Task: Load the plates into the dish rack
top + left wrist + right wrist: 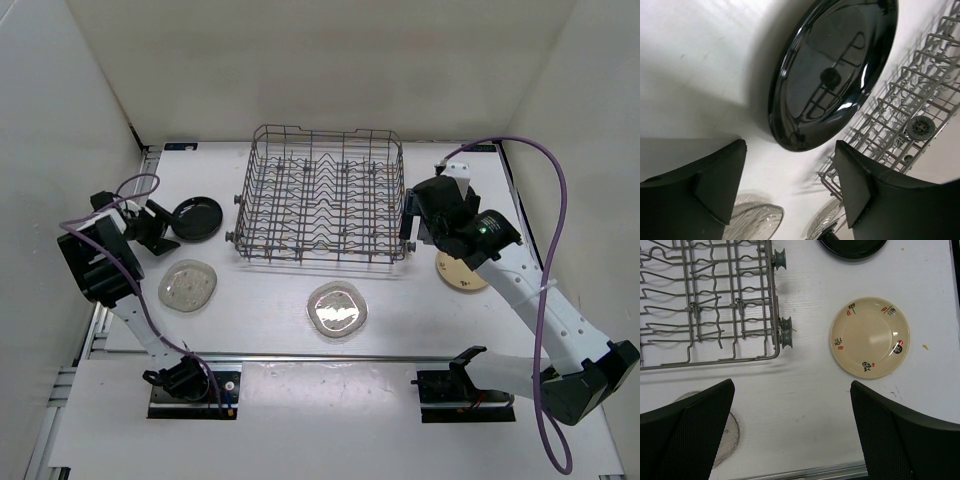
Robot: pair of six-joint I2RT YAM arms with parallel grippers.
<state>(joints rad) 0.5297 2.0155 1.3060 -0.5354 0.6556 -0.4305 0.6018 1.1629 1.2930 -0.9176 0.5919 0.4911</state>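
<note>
A white counter is enclosed by plain white walls at the back and both sides. A metal rail is laid across the near part, and a small orange speck is seen on the surface.

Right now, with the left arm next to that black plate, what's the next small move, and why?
Probably ease the left gripper forward until its fingers straddle the near rim of the black plate, then close. Its jaws stand open with nothing between them, the plate lies flat on the table just beyond the fingertips, and the dish rack beside it holds no plates yet.
</note>
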